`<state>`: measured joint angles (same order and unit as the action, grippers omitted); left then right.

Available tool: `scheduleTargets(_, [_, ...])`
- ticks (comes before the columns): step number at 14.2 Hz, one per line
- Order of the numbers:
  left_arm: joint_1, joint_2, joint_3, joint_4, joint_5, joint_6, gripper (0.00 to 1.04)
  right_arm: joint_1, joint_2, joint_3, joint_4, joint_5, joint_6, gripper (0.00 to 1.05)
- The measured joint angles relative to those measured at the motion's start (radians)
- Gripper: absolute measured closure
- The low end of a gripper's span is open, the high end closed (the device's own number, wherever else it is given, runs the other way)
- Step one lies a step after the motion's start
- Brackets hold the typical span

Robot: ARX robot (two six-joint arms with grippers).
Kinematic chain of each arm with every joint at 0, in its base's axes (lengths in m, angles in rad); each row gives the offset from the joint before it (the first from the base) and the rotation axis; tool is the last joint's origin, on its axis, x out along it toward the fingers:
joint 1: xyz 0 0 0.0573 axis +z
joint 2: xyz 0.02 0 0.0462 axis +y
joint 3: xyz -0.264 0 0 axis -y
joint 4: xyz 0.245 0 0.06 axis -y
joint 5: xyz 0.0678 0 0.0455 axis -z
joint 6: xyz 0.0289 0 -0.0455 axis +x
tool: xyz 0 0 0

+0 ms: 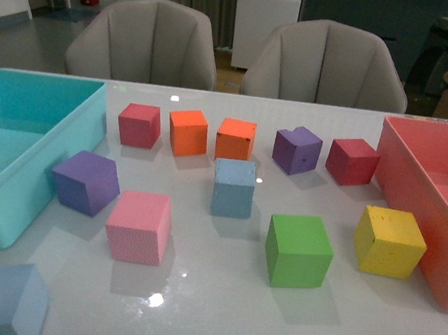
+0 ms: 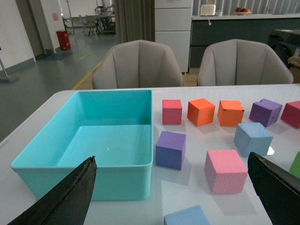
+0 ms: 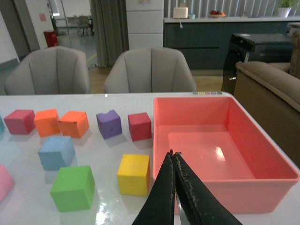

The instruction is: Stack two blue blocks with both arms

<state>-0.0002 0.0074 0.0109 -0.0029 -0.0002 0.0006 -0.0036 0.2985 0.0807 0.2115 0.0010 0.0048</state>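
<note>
White worktop (image 1: pixel 213 321) strewn with coloured cubes, grey chairs (image 1: pixel 149 44) behind. Nothing stacked yet; judging by layout, both grasps and placing left.

Left fingers (image 2: pixel 75 192) spread wide, empty, touching nothing; near blue block (image 2: pixel 187 218) just ahead, beside turquoise bin (image 2: pixel 112 176).

Right fingers (image 3: pixel 165 197) pressed together, holding nothing, near pink bin (image 3: pixel 243 190).

Second blue block (image 1: pixel 233 187) mid-worktop, between orange cube (image 1: pixel 235 139) and green cube (image 1: pixel 299 250), well apart from first.
</note>
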Motion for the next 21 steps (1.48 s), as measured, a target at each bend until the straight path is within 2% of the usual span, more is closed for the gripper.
scheduleTargets(6, [0.0, 0.0, 0.0, 0.0, 0.0, 0.0, 0.07, 0.003, -0.114, -0.05, -0.045, 0.0, -0.002, 1.03])
scheduleTargets(8, [0.0, 0.0, 0.0, 0.0, 0.0, 0.0, 0.07, 0.003, -0.27, -0.069, -0.211, 0.0, -0.002, 1.03])
scheduleTargets(18, [0.0, 0.0, 0.0, 0.0, 0.0, 0.0, 0.07, 0.003, -0.294, -0.069, -0.214, -0.001, -0.002, 1.03])
scheduleTargets(19, [0.0, 0.0, 0.0, 0.0, 0.0, 0.0, 0.07, 0.003, -0.294, -0.069, -0.214, -0.001, -0.003, 0.98])
scheduleTargets(21, [0.0, 0.0, 0.0, 0.0, 0.0, 0.0, 0.07, 0.003, -0.294, -0.069, -0.214, -0.001, -0.003, 0.73])
